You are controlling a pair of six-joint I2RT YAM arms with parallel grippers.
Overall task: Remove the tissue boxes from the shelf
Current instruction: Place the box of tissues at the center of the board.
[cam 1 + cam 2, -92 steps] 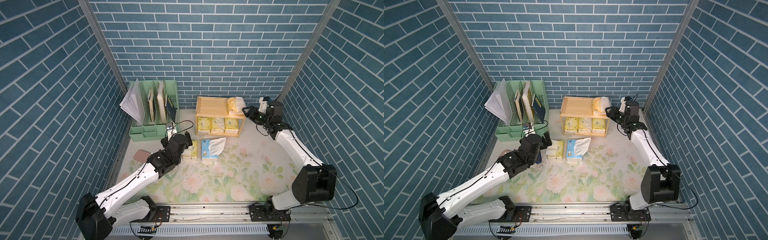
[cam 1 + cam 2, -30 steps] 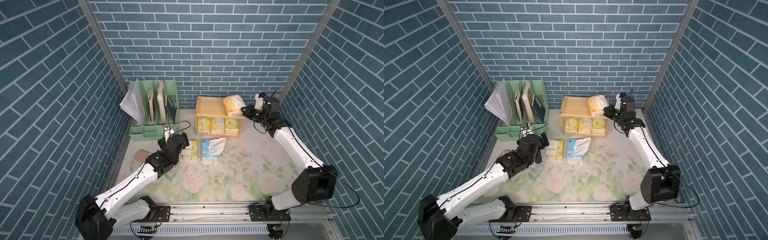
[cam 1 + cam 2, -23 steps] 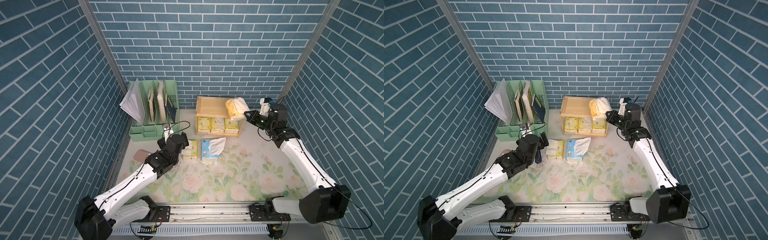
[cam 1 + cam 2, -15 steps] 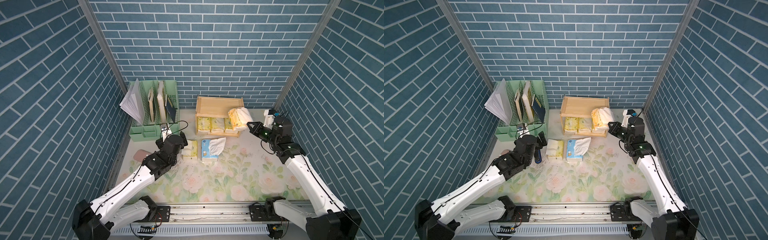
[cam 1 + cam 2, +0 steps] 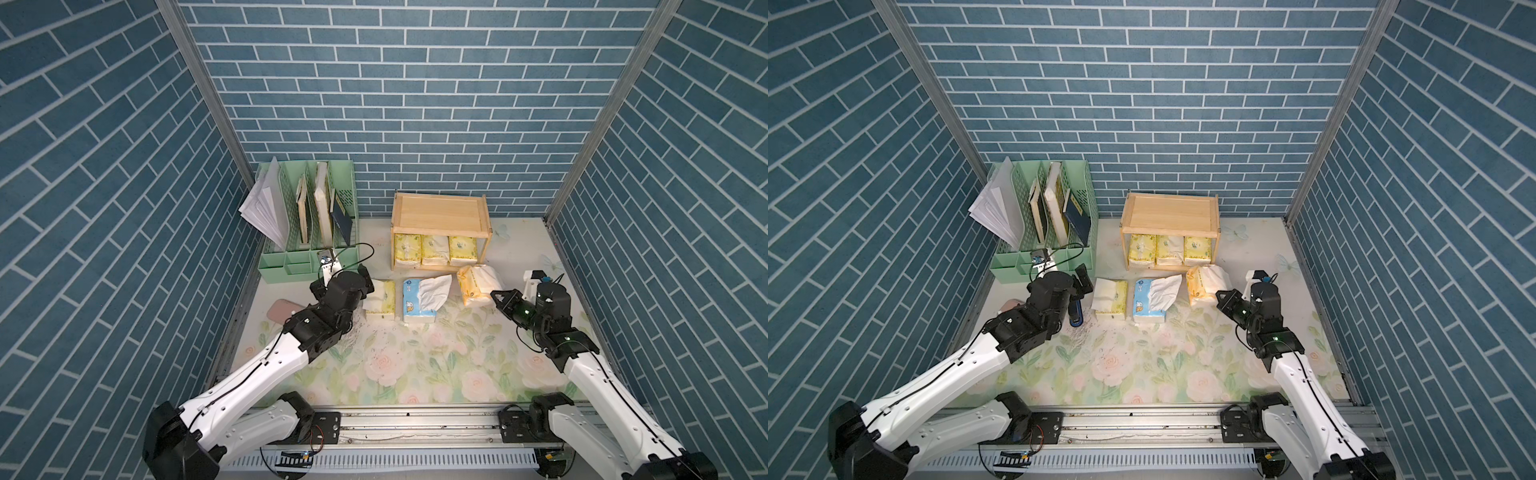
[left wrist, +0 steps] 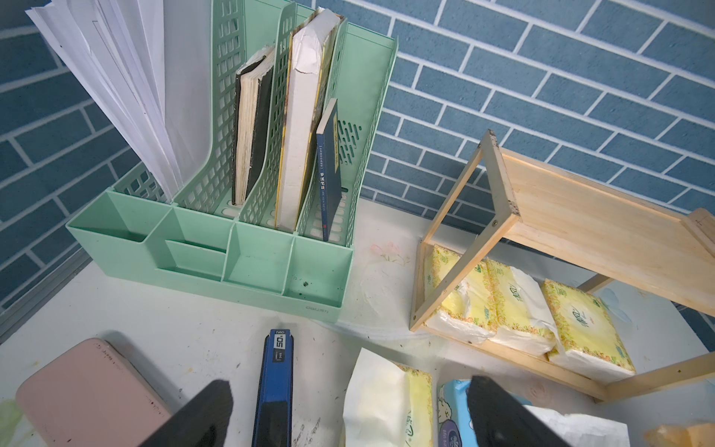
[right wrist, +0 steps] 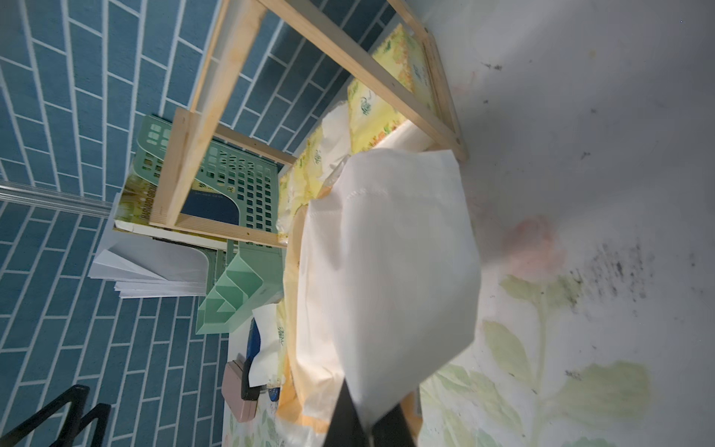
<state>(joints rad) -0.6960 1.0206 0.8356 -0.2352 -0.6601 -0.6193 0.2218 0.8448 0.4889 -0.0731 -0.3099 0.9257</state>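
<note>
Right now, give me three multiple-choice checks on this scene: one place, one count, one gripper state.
1. Where is the orange pack? A) on the top board of the shelf B) on its lower board C) in front of the shelf, beside the blue-and-white pack
2. How many packs are on the lower board? A) three B) one C) five
3. The right gripper is: A) open, empty B) shut on the orange pack's white tissue C) open around the blue-and-white pack

C: both top views show it off the shelf, by the blue-and-white pack.
A: three yellow-green packs lie side by side there.
B: the right wrist view shows the jaws pinched on the tissue.
</note>
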